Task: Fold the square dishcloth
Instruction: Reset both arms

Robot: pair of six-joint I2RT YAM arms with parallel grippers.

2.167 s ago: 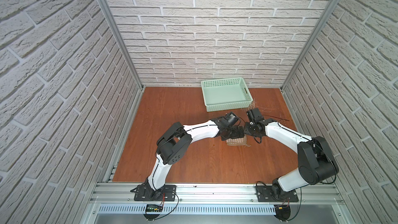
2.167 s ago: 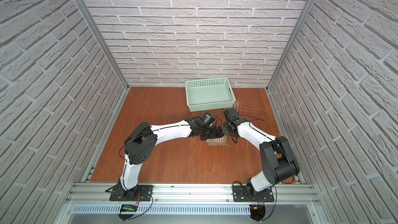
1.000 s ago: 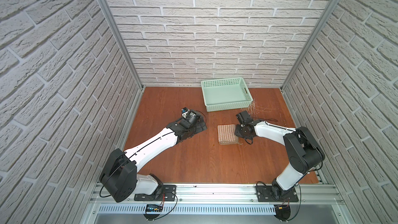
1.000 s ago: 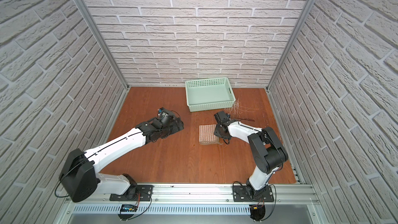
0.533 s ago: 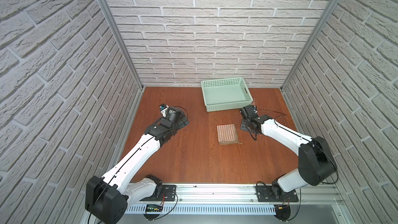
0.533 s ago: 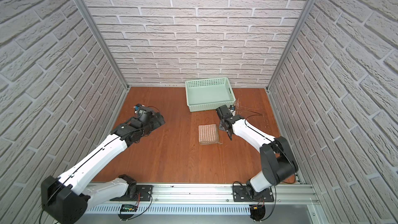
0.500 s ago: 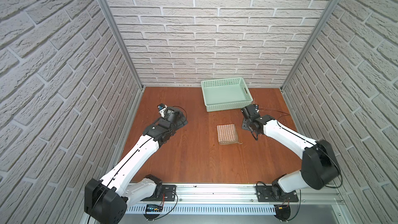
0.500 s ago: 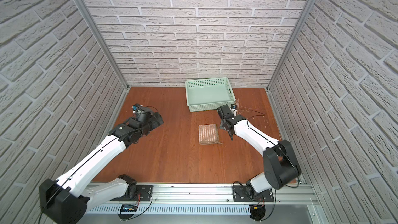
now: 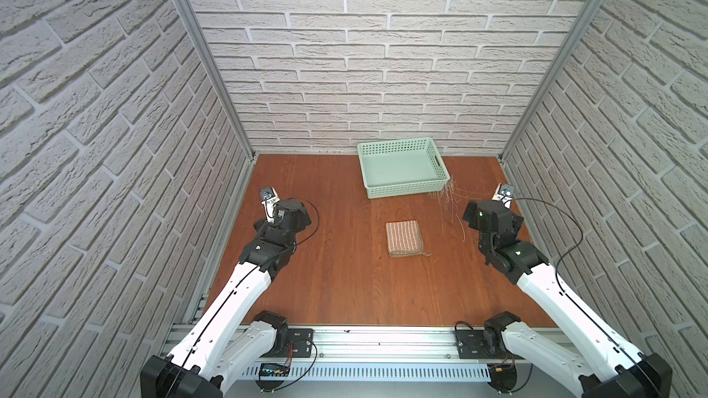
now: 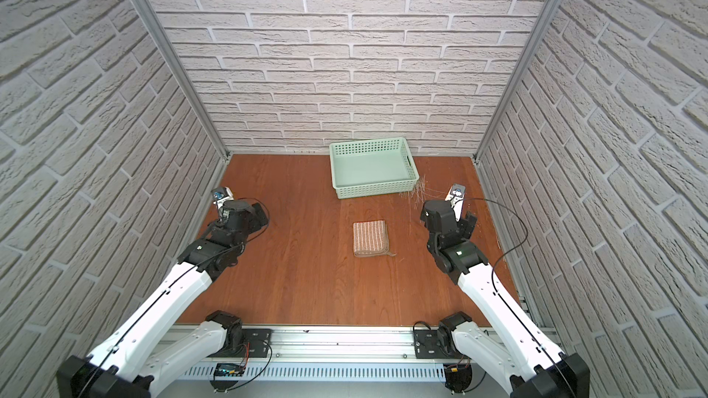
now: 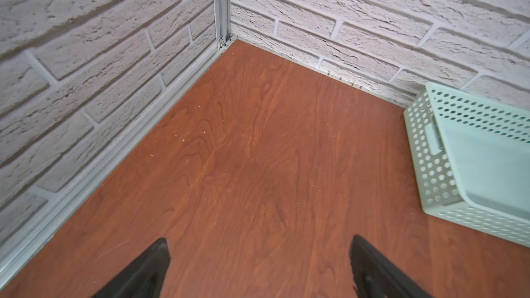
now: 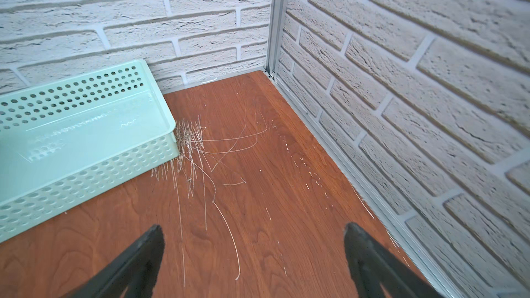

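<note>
My square dishcloth (image 9: 403, 238) is matt, looped terry; the basket (image 9: 406, 190) at twelve o'clock is smooth perforated plastic; table (image 9: 337, 281), satin wood-grain.

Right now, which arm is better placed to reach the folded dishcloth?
Right, likely: the right gripper stands closer to the dishcloth than the left gripper in both top views; both are open.

Left arm (image 9: 249, 281) stretched forward along its own side, right arm (image 9: 548, 289) mirrored opposite, well apart, both grippers tilted forward and down, left gripper (image 11: 259, 240) spread wide and empty, right gripper (image 12: 252, 227) likewise spread wide, holding nothing
</note>
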